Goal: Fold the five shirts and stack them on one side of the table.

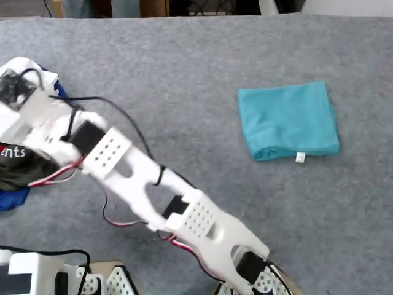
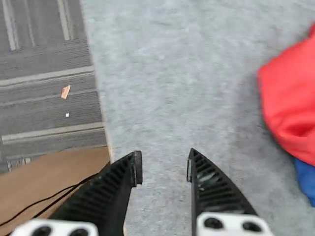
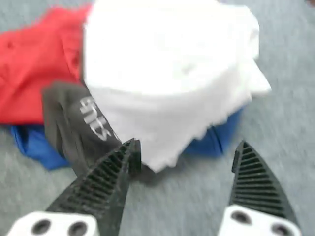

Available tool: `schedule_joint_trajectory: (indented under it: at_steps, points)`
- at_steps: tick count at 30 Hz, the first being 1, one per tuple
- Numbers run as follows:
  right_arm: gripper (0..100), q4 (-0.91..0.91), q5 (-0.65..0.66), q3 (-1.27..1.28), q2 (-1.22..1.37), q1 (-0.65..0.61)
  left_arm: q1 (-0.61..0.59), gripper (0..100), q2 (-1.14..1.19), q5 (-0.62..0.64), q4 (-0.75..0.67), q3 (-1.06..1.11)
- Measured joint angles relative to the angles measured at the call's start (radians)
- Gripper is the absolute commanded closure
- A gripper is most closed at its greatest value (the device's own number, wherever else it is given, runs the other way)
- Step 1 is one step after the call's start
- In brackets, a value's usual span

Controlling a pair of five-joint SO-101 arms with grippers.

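Note:
A teal shirt (image 1: 288, 120) lies folded on the right side of the grey table. At the left edge is a loose pile of a white shirt (image 3: 167, 73), a red shirt (image 3: 39, 73), a black shirt with white lettering (image 3: 78, 128) and a blue shirt (image 3: 216, 137). My right arm (image 1: 141, 178) stretches across the table to that pile. The right gripper (image 3: 184, 152) hovers open just short of the white shirt's edge, holding nothing. My left gripper (image 2: 164, 164) is open over bare table near the table's edge, with the red shirt (image 2: 290, 108) off to one side.
The table edge (image 2: 101, 123) drops to striped carpet floor (image 2: 44, 73), with a wooden board (image 2: 44, 182) beside it. The left arm's base (image 1: 43, 276) sits at the near left. Bare grey cloth (image 1: 196, 80) spreads between the pile and the teal shirt.

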Motion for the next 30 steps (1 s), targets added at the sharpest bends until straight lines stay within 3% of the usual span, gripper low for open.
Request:
schedule_joint_trajectory:
  at_steps: [7,15,22,30]
  points:
    - [69.4,-0.258,0.000,0.000,0.064,-0.044,-0.075,83,-0.002,0.000,-0.035,0.068]
    - [70.1,-0.400,0.000,0.000,0.219,-0.046,-0.075,83,-0.002,0.000,-0.038,0.089]
    - [97.4,-0.542,-0.002,0.000,0.262,0.003,-0.075,83,-0.002,0.000,-0.038,0.089]
    - [96.7,-0.460,0.087,-0.098,0.264,0.015,-0.008,83,-0.003,0.000,-0.038,0.147]
